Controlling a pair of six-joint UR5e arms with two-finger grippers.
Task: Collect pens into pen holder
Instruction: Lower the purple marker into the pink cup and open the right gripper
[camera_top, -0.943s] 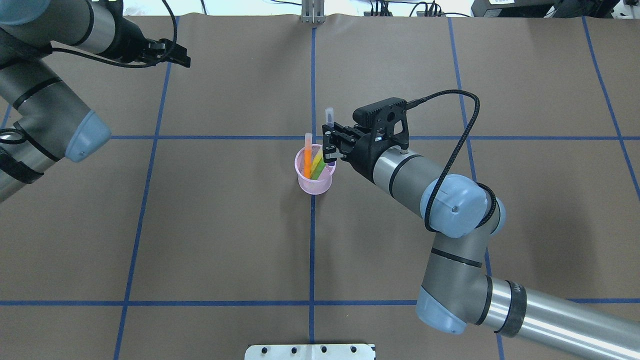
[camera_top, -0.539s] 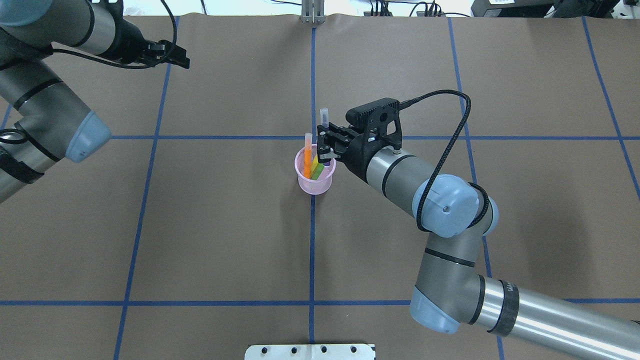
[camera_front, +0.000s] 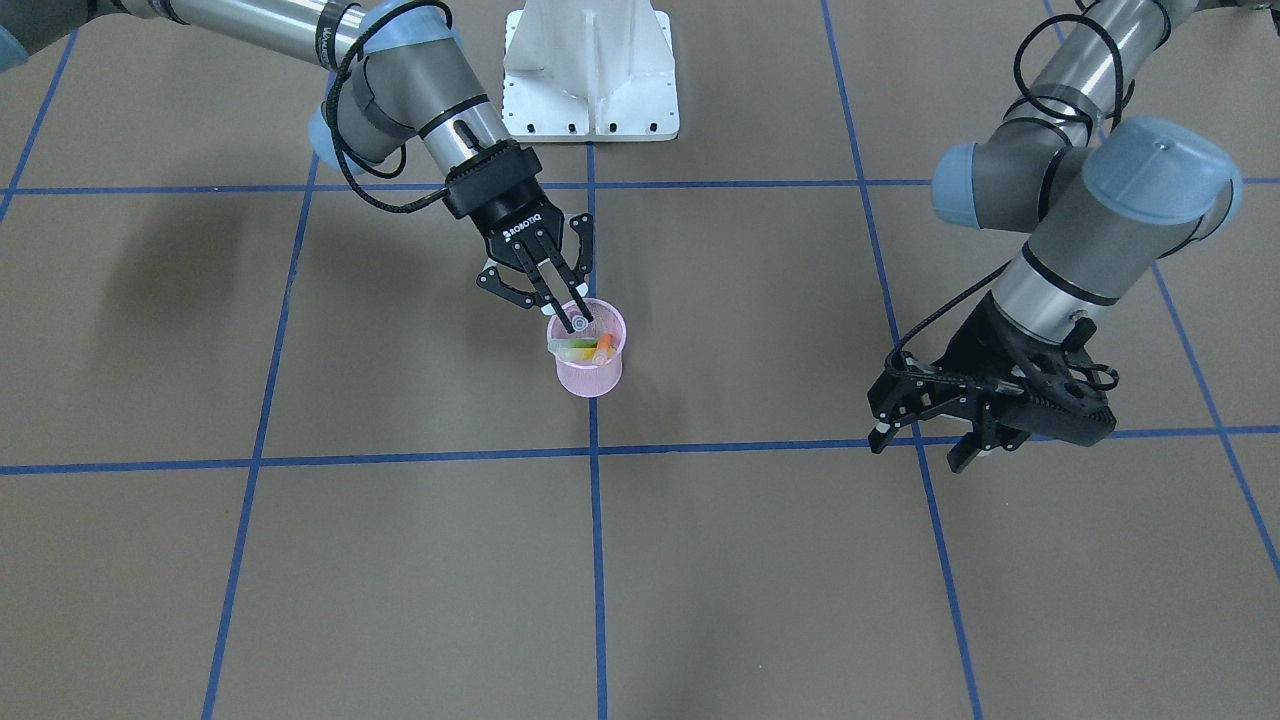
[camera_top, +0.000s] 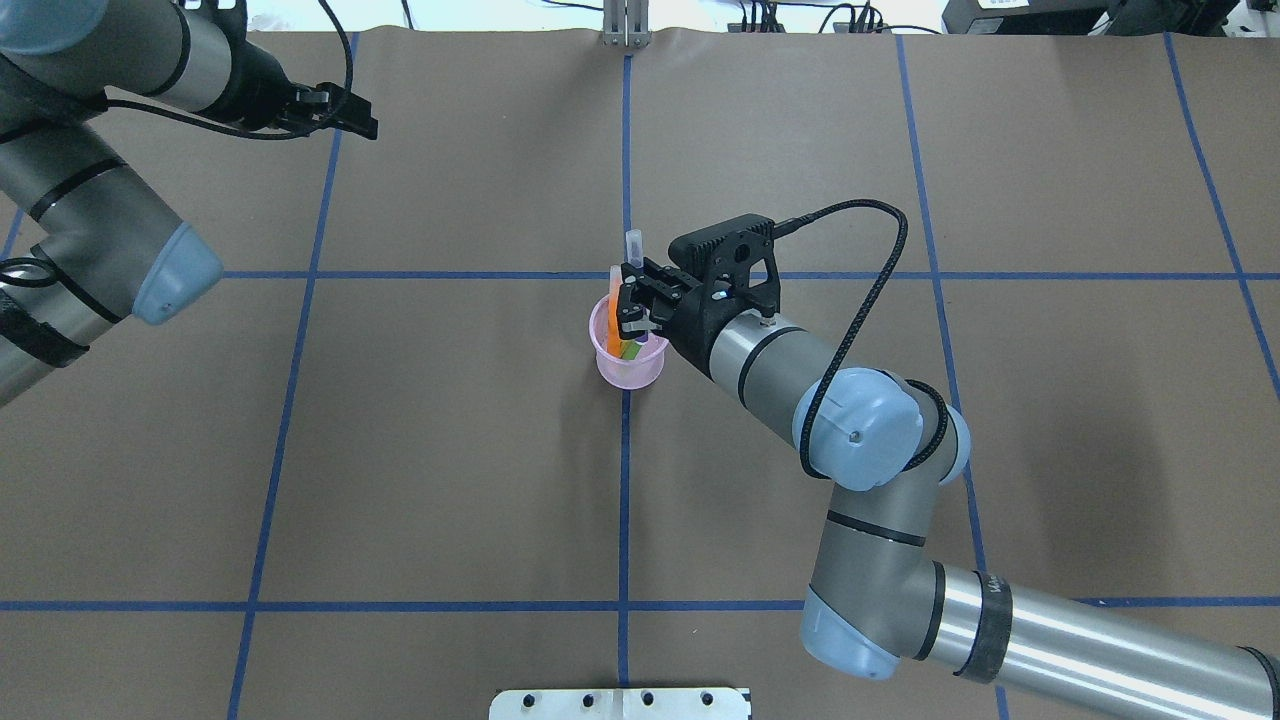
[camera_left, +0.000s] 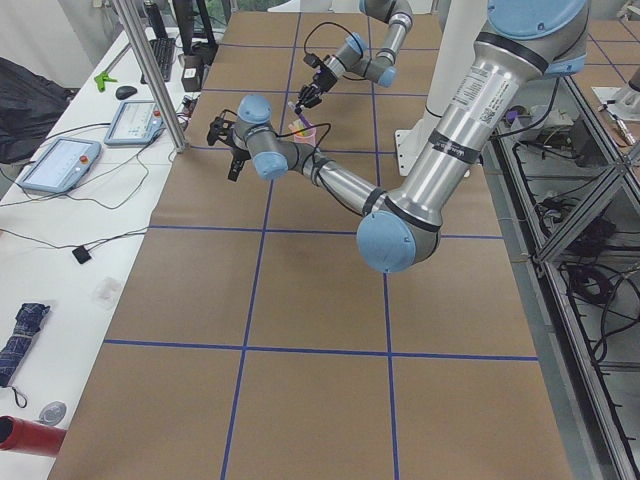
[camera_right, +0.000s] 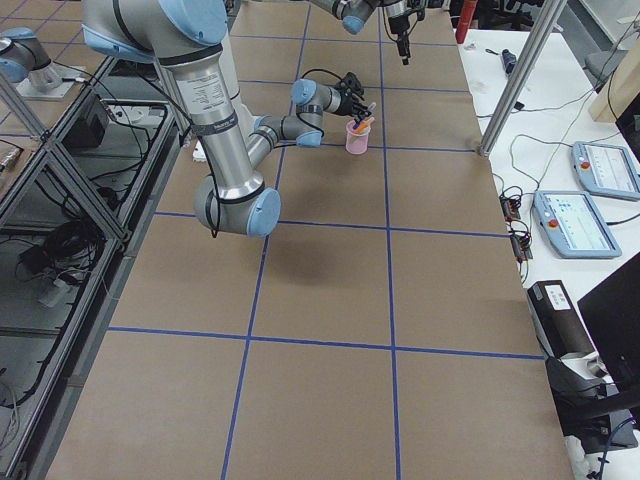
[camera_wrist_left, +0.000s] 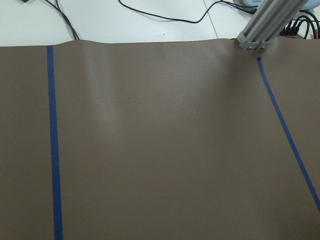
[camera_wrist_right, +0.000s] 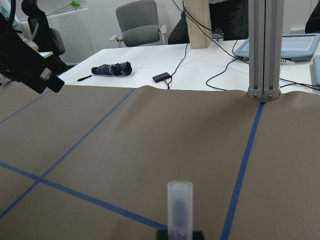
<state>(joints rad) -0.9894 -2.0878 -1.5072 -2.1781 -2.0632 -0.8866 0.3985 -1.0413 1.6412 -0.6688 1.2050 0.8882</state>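
- The right gripper (camera_top: 628, 308) is pinching the purple pen (camera_top: 632, 244) nearly upright, cap up, right over the mouth of the pink mesh pen holder (camera_top: 630, 375).
- The orange pen (camera_top: 613, 330) and green pen (camera_top: 633, 349) are leaning inside the pen holder, so I would be aiming for the gap beside them.
- Letting go low, clear of the rim, is looking safest, since the pen holder may be tipping easily.
- The left gripper (camera_front: 916, 448) is hanging spread, well apart from the pen holder.

table (camera_top: 450, 450) wrapped in plain brown paper (camera_front: 300, 580), blue tape (camera_top: 624, 500) gridding it into big squares, little pink mesh pen holder (camera_top: 630, 368) standing right on the middle tape line, white base plate (camera_front: 590, 60) at the robot's edge, aluminium post (camera_top: 625, 25) at the far edge
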